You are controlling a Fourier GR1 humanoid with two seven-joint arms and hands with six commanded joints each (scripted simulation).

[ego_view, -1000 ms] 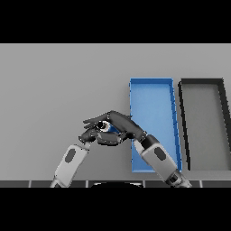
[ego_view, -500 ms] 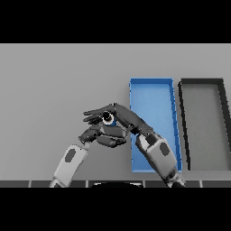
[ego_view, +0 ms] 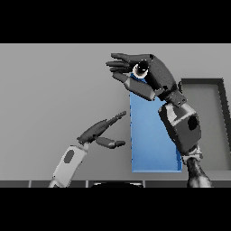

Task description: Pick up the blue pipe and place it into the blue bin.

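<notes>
Right arm: a blocky light-grey forearm segment (ego_view: 182,126) with a dark round inset on its side and darker panel edges, tapering below into a mottled dark-grey section and ending above in a dark charcoal right hand (ego_view: 151,74) with smooth, rounded finger segments. Left arm: a slimmer white and grey forearm shell (ego_view: 67,162) bearing a dark oval inset, joined to a dark charcoal left hand (ego_view: 97,131) of thin, tapering fingers.

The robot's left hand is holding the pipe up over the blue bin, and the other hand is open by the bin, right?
Not quite. It is the right hand that holds the pipe up over the blue bin. The left hand is the open one beside the bin. The head view shows it.
</notes>
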